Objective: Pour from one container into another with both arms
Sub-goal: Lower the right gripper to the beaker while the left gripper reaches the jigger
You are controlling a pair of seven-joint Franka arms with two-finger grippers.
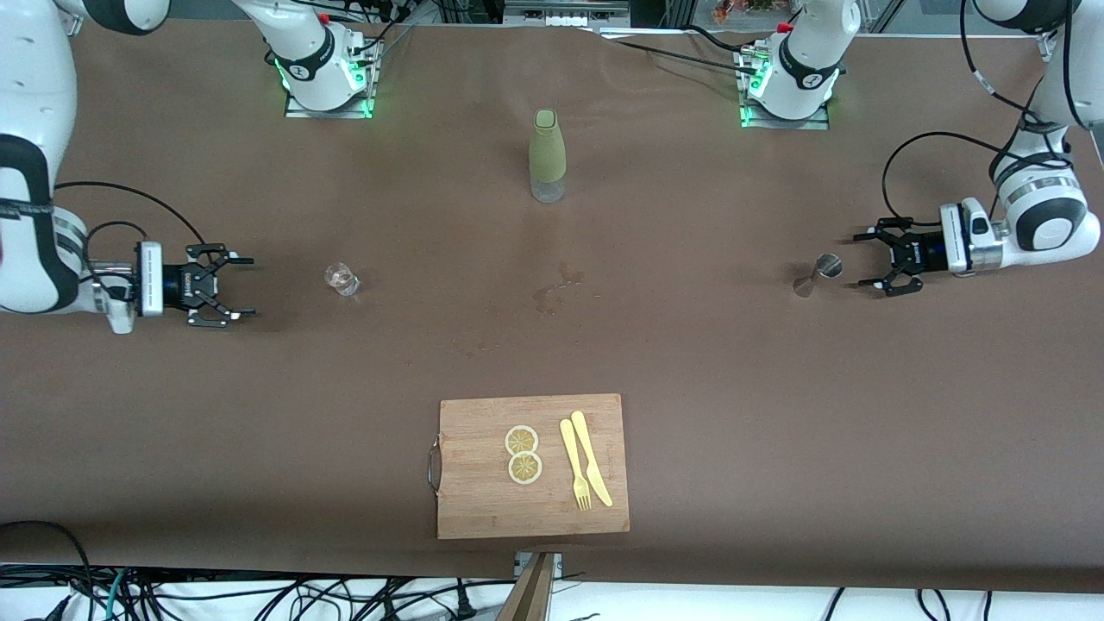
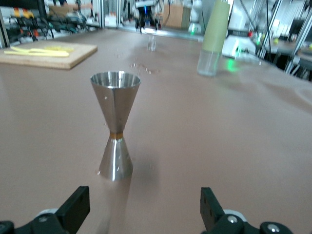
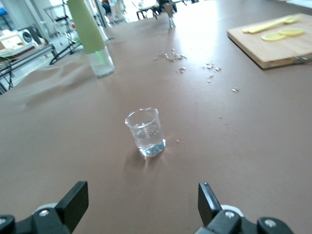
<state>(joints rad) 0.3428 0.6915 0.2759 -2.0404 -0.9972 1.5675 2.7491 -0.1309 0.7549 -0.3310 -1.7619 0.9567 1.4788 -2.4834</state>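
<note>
A wooden cutting board [image 1: 533,467] lies at the table's [image 1: 776,414] edge nearest the front camera, bearing two lemon slices [image 1: 523,454] beside a yellow fork [image 1: 574,464] and knife [image 1: 591,457].

A brown table [image 1: 776,414] is carrying a green bottle [image 1: 546,155], a small glass [image 1: 341,279] toward the right arm's end and a steel jigger [image 1: 818,274] toward the left arm's. A wooden board [image 1: 483,500] is lying nearest the front camera, and water droplets [image 1: 556,289] are sitting between bottle and board.

a robotics lab: brown-papered table [image 1: 733,414], bolted arm bases [image 1: 328,78], metal racks, loose floor cables [image 1: 259,599].
</note>
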